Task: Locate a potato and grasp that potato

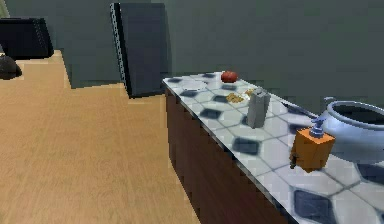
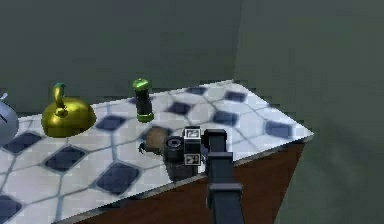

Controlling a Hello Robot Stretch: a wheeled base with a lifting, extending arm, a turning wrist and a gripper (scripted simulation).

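A brown, rounded lump, taken to be the potato (image 2: 157, 133), is seen lying on the tiled counter (image 2: 250, 115) in the arm side view, near the middle of the counter. The gripper (image 2: 152, 147) is found right at it, on its four o'clock side. Whether the two touch cannot be told. Since the lump rests on the tiles just behind the fingers, it cannot be told whether anything is held either. The arm (image 2: 224, 190) is extended up from six o'clock. A dark bottle with a green cap (image 2: 143, 100) is stood near the potato at its twelve o'clock, and a golden kettle (image 2: 66, 115) is set farther off at ten o'clock. In the forward view a red round fruit (image 1: 229, 76), a pale carton (image 1: 257, 107), an orange box (image 1: 313, 148) and a large white pot (image 1: 355, 125) are ranged along the same counter.

The search is judged finished and the grasp itself to be in hand. For the next move, the fingers would need to be settled low around the lump and the grip secured. The potato would then be raised straight off the tiles, with the bottle behind it left undisturbed.
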